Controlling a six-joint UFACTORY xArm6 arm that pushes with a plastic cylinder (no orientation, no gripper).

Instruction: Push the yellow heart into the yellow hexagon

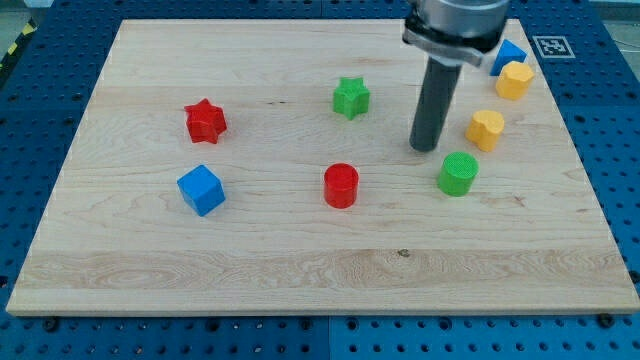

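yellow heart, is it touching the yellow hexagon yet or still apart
Apart. The yellow heart sits below the yellow hexagon with bare board between them. My tip is just to the heart's left in the view.

Probably a lab: wooden board (300,270) on blue perforated bench (615,150).

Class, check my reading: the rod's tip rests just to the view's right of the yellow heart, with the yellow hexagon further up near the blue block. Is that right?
Not quite. In the camera view my tip rests just to the view's left of the yellow heart, not its right. The yellow hexagon is indeed further up, beside the blue block.
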